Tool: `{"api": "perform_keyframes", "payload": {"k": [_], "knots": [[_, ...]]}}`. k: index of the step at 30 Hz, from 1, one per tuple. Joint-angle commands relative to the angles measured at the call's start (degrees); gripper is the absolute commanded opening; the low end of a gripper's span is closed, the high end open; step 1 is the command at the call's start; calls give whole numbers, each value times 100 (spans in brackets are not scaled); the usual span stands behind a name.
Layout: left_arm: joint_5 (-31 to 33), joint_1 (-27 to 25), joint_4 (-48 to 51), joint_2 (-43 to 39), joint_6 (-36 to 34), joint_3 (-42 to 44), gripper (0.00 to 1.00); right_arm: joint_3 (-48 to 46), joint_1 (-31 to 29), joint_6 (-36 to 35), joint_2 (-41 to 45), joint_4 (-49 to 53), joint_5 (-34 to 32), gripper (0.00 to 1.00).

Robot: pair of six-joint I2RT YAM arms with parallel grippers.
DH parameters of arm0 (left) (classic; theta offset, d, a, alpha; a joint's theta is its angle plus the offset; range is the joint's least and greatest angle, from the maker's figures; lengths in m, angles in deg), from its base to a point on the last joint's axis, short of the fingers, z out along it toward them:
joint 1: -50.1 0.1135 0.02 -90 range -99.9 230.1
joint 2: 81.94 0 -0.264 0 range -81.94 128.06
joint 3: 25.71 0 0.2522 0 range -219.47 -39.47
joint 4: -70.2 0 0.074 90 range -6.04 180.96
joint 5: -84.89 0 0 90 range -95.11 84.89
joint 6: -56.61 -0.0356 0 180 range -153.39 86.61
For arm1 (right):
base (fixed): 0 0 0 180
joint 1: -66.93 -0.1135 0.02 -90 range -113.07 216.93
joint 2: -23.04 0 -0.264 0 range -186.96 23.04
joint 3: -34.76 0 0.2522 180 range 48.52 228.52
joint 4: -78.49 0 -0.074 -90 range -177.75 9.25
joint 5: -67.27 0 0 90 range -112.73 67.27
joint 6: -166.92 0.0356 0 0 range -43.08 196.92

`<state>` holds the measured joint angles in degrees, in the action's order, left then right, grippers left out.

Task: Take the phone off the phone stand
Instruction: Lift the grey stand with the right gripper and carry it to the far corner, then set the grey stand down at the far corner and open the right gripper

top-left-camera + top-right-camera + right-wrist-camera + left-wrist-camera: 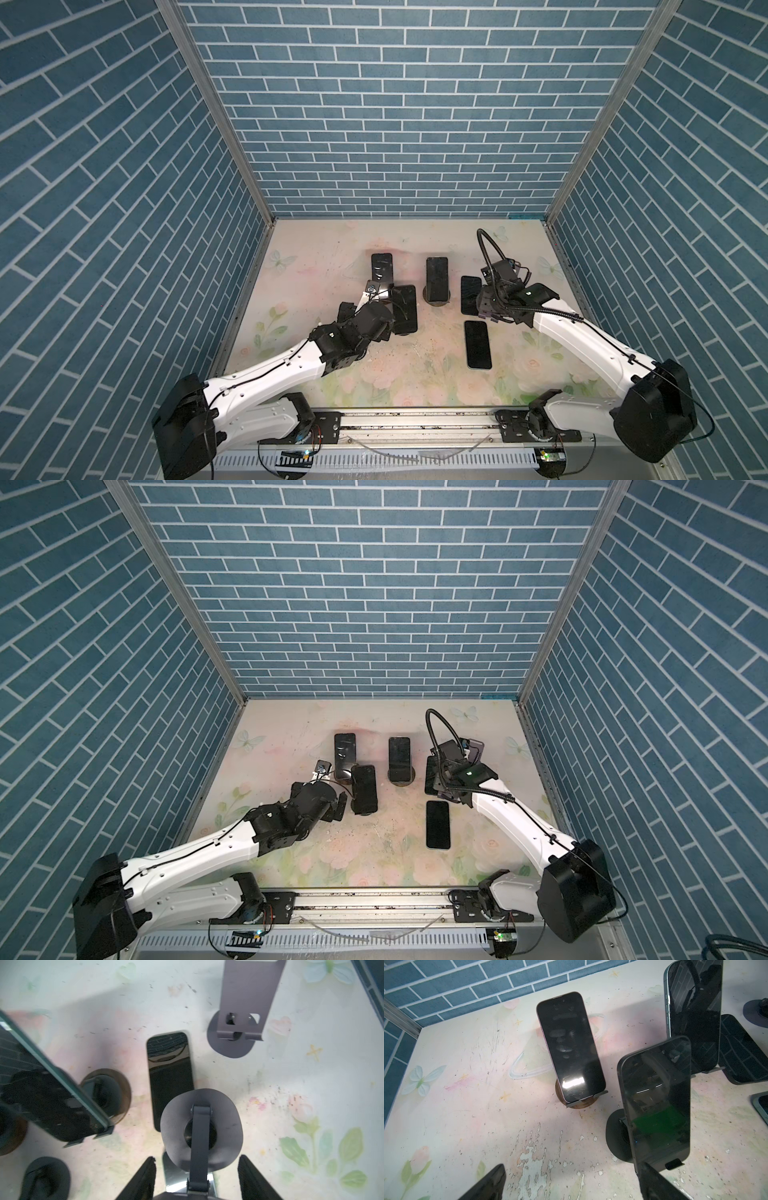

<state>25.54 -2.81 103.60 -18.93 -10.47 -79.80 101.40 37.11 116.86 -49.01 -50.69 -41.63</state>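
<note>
Left hand (572, 1165) hung released wide just left of the phone (656, 1105) on the near stand (614, 1138), presumably to straddle its edges.

The walls (374, 104) wore a blue brick pattern with white lines. The table (324, 249) was pale cream and pink, printed with roses, with green leaves toward eight o'clock and a light blue butterfly (279, 262) at ten o'clock. The middle phone (437, 278) had a glossy black screen and a teal edge. One round base (586, 1103) was brown, the grey stand (200, 1124) was dark, and the purple stand (249, 991) was dull. The left arm (270, 365) and right arm (582, 332) were white with black joints.
</note>
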Motion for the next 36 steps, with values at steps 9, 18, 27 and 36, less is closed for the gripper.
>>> {"api": "perform_keyframes", "payload": {"k": [9, 18, 27, 36], "knots": [[70, -36, 266, 46, 125, -236, 100, -607, 1011, -539, -160, -239, 259, 54], [50, -36, 279, 123, 200, -307, 100, -576, 1443, -768, -643, -743, 641, 55], [-18, -36, 303, 324, 185, -486, 100, -686, 1569, -802, -883, -839, 705, 60], [60, -36, 225, 366, 224, -552, 100, -692, 1583, -821, -478, -656, 660, 81]]}}
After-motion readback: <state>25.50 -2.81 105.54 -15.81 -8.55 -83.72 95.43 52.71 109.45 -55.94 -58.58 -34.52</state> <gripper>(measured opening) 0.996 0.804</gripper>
